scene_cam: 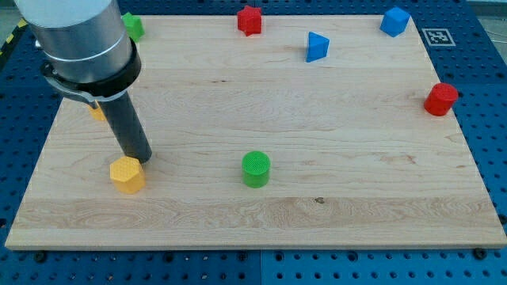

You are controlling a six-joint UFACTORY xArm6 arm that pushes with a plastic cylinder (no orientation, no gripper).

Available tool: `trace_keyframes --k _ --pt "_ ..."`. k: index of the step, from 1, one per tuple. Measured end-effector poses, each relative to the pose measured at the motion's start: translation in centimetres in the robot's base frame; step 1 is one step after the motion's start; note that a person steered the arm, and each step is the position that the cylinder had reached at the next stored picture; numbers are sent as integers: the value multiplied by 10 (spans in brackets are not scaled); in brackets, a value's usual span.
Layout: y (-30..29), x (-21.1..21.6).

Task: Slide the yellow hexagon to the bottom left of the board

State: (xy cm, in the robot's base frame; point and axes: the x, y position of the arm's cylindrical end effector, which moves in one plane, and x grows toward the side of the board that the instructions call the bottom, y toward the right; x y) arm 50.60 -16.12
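Note:
The yellow hexagon (pixel 127 174) lies on the wooden board (pixel 333 214) at the view's left, a little below the middle. My tip (pixel 141 158) stands just above and right of the hexagon, touching or almost touching its upper right side. The rod rises from there to the arm's grey body at the view's top left.
A green cylinder (pixel 256 169) stands near the middle. A second yellow block (pixel 97 112) is partly hidden behind the rod. A green block (pixel 133 26), red star (pixel 249 20), blue triangle (pixel 317 46), blue cube (pixel 394 20) and red cylinder (pixel 440 99) lie along the top and right.

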Motion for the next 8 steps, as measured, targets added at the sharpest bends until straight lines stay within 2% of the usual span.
trace_keyframes --k 2,5,8 --pt "42 3" --pt "43 25" --pt "33 28"
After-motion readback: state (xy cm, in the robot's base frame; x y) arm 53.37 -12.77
